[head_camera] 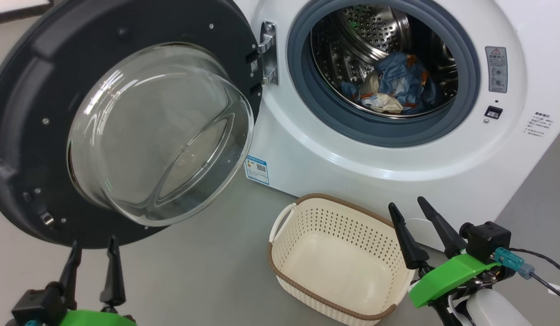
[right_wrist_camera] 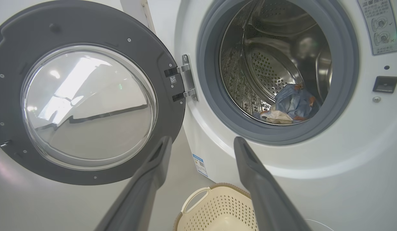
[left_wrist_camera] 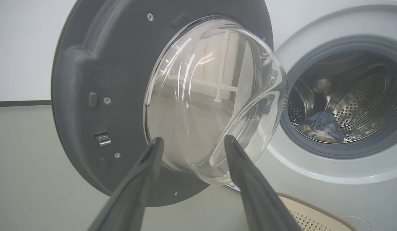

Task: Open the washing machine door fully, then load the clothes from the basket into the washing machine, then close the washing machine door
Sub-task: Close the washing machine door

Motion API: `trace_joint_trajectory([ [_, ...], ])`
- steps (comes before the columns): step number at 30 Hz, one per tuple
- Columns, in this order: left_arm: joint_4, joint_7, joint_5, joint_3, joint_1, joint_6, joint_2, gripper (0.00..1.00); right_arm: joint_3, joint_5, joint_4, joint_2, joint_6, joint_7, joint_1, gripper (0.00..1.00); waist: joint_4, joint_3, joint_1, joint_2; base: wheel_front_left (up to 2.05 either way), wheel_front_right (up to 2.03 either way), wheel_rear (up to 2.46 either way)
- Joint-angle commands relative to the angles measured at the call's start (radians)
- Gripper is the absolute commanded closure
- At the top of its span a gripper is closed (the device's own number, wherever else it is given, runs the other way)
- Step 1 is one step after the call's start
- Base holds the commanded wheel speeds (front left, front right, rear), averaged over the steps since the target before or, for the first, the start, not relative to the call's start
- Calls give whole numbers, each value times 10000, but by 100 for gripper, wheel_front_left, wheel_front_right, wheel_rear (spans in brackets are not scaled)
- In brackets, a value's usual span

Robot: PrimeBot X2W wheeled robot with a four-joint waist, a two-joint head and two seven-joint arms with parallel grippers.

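Clothes in the drum, basket empty, the door yet to be shut.

Head view: the clothes (head_camera: 393, 86) lie inside the washing machine (head_camera: 352, 167); the basket (head_camera: 307, 226) stands empty before it, and the washing machine door (head_camera: 31, 136) hangs wide at its left. The left gripper (head_camera: 93, 244) and right gripper (head_camera: 406, 204) have their fingers apart, holding nothing.
Left wrist view: the push is best placed on the dark frame near the latch hook (left_wrist_camera: 102, 139), not on the glass bowl (left_wrist_camera: 211, 96).
Right wrist view: it is hard to tell whether cloth reaches the gasket (right_wrist_camera: 208, 96). The door's outer face is hidden.
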Motion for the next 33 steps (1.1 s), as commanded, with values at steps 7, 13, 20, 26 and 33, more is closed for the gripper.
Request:
trace_joint_trajectory([
  [7,-1319,-65,-67,712,-444,-183,425,100,386,68,-77,-242,46,-80,-475,0,69,272,0,0,0,0,0],
  [13,-2134,-38,-788,1020,-930,-452,917,100,557,76,28,-366,46,-80,-668,0,88,421,0,0,0,0,0],
  [20,-3342,511,-3957,1657,-2303,-613,1934,100,807,126,159,-543,46,-80,-854,0,56,576,0,0,0,0,0],
  [26,-2620,1059,-7419,2334,-3497,-620,3179,100,864,101,234,-811,46,-80,-894,0,-72,711,0,0,0,0,0],
  [33,631,1782,-10512,3514,-4743,-622,4072,100,1090,62,215,-1054,46,-80,-1100,0,-558,993,0,0,0,0,0],
])
